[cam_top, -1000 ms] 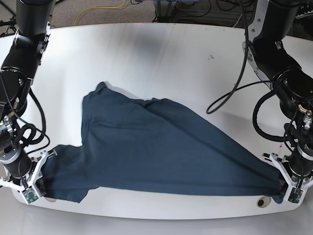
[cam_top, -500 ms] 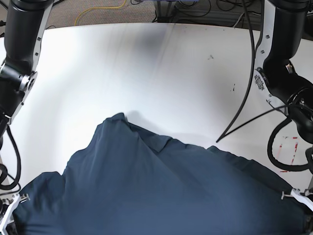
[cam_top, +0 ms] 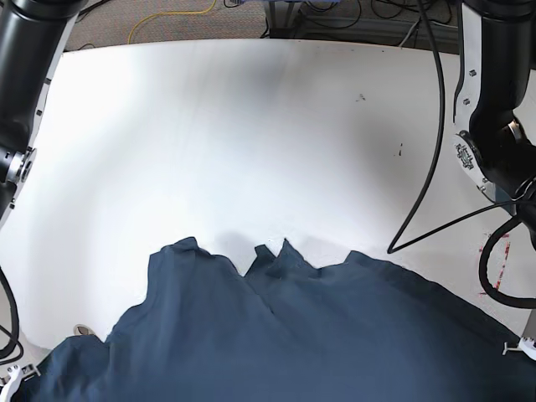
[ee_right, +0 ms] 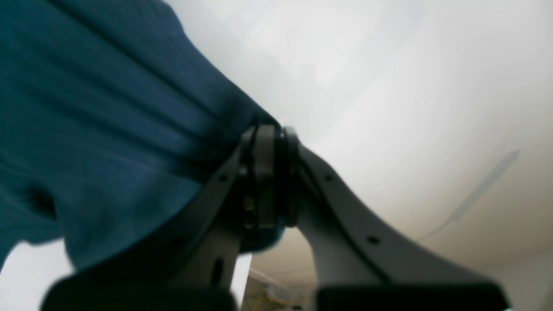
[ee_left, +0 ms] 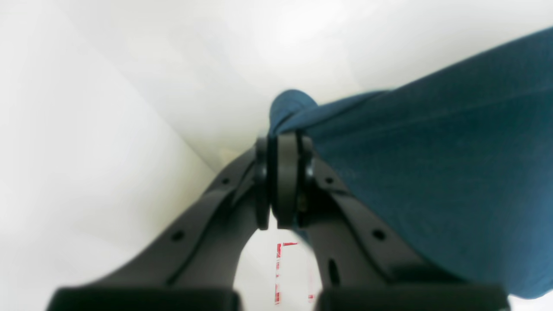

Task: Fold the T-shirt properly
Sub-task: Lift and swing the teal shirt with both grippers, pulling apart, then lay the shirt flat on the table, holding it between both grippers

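Your right gripper is clamped tight on a bunched edge of the T-shirt, which hangs creased off to its left.

1. The T-shirt was soft matt cloth, a dark navy knit with no sheen, creased into loose ridges along its raised edge.
2. In the left wrist view the cloth showed no clear weave and was bunched into folds beside the left tool.
3. The left tool was matt black plastic, smooth, with small round holes in its arms; its pads looked like dull grey rubber.
4. The right tool was the same matt dark plastic, blurred.
5. The counter was smooth white, faintly glossy, with a few small dark specks.
6. The cables had smooth black sheathing.
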You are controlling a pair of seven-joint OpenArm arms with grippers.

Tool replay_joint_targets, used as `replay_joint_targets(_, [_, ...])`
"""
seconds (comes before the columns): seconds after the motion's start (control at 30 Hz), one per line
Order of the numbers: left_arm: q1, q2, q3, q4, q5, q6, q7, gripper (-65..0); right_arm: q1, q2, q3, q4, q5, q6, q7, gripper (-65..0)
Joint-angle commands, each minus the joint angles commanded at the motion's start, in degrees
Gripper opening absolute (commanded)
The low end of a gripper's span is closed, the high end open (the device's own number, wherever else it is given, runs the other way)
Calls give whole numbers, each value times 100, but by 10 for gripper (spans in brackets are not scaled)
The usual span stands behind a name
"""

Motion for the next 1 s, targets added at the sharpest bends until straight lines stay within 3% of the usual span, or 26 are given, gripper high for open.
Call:
replay_joint_targets(0.1, [290,18,0,35,0,-35,0,-650,-308,-18,35,202,0,0,0,-650])
replay_joint_targets(0.2, [651,26,0,141,0,-237,0,-650,-853,-35,343,519,-26,0,0,-650])
replay_joint_targets(0.47, [1723,141,-26,378,0,-545,0,-650,-2505,-431,1284,1301,-35,0,-9,-650])
replay_joint_targets(0.7, [2585,141,-35,440,0,-844,0,-650,-3851,-1029,1952,1829,-44,0,-9,-650])
replay_joint_targets(1.0, [3824,105,-44,571,26,-857,0,-650,-5231,-1618,2514,2004,-9,0,-9,-650])
